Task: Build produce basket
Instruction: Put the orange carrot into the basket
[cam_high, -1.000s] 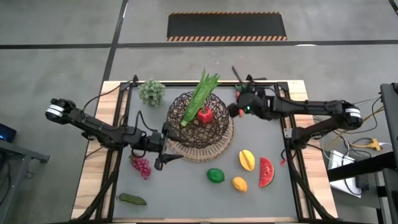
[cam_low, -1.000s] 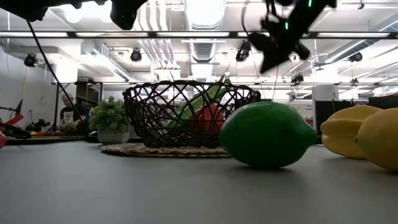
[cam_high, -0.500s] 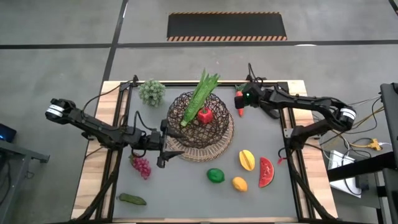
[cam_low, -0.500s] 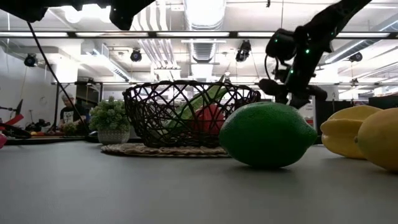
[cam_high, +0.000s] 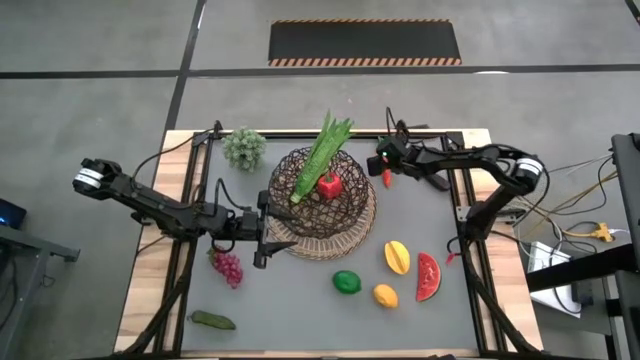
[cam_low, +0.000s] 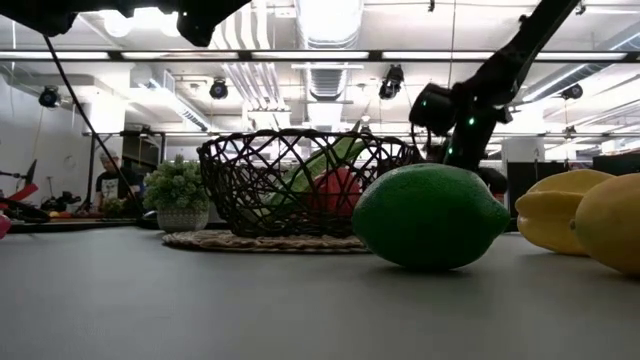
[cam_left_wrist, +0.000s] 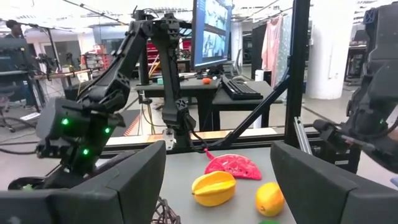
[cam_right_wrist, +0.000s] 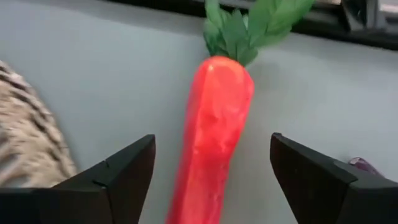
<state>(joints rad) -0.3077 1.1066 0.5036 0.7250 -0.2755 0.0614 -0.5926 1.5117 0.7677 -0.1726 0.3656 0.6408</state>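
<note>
Grey tabletop (cam_high: 420, 220) on a wooden frame, in an open workshop with desks and monitors beyond. The basket (cam_high: 322, 200), dark looping wire on a tan wicker rim, stands a little toward the far edge of the tabletop, near its middle. I count two items of produce inside it: the long green leaves (cam_high: 322, 156), which lean out over the far rim, and the red pepper (cam_high: 329, 184).

The rest is not yet loaded. The carrot (cam_high: 386, 178) lies on the tabletop just beside the basket's right rim, toward the far right corner. My right gripper (cam_high: 386, 158) hangs directly over it; in the right wrist view its fingers (cam_right_wrist: 115, 177) stand wide apart on either side of the carrot (cam_right_wrist: 211, 134) without touching it, so nothing is held. Near the right part of the front edge lie the lime (cam_high: 347, 282), the star fruit (cam_high: 397, 256), the lemon (cam_high: 385, 296) and the watermelon slice (cam_high: 428, 276). The purple grapes (cam_high: 227, 267) lie left of the basket, and a dark green vegetable (cam_high: 213, 320) lies at the near left corner.

My left gripper (cam_high: 262, 240) waits at the basket's left rim, fingers spread and empty. The grey-green bushy clump (cam_high: 244, 147) stands at the far edge, apart from the produce.

I judge the task less than half done: two pieces in, at least six out.
</note>
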